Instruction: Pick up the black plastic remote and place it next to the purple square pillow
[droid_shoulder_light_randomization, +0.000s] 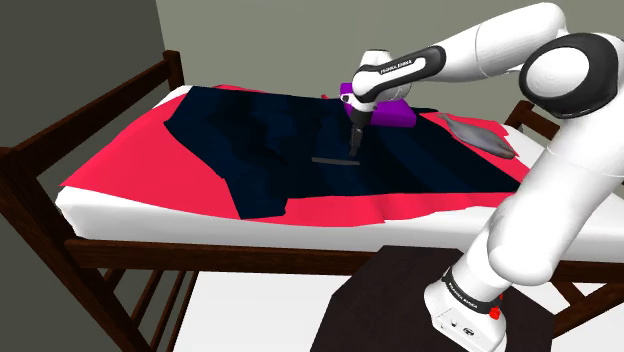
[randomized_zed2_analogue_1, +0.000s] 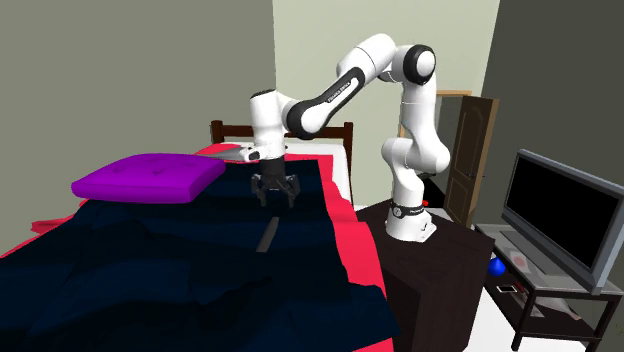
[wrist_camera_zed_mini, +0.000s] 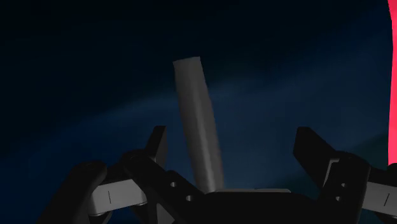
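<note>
Ext. cams at about right angles over bed (droid_shoulder_light_randomization: 130, 145); wrist cam close.

The remote (droid_shoulder_light_randomization: 333, 160) lies on the blanket (droid_shoulder_light_randomization: 250, 130) spread over the bed (droid_shoulder_light_randomization: 120, 250), near the middle. The pillow (droid_shoulder_light_randomization: 400, 117) rests on the same blanket, beyond the remote in the shoulder view and apart from it. The tool (droid_shoulder_light_randomization: 353, 148) hangs over one end of the remote, fingers spread to either side, not touching it. In the second exterior view, the stand (randomized_zed2_analogue_1: 420, 270) sits just right of the bed, a television (randomized_zed2_analogue_1: 560, 220) on a separate low table farther right, and a door (randomized_zed2_analogue_1: 472, 150) behind the stand.
</note>
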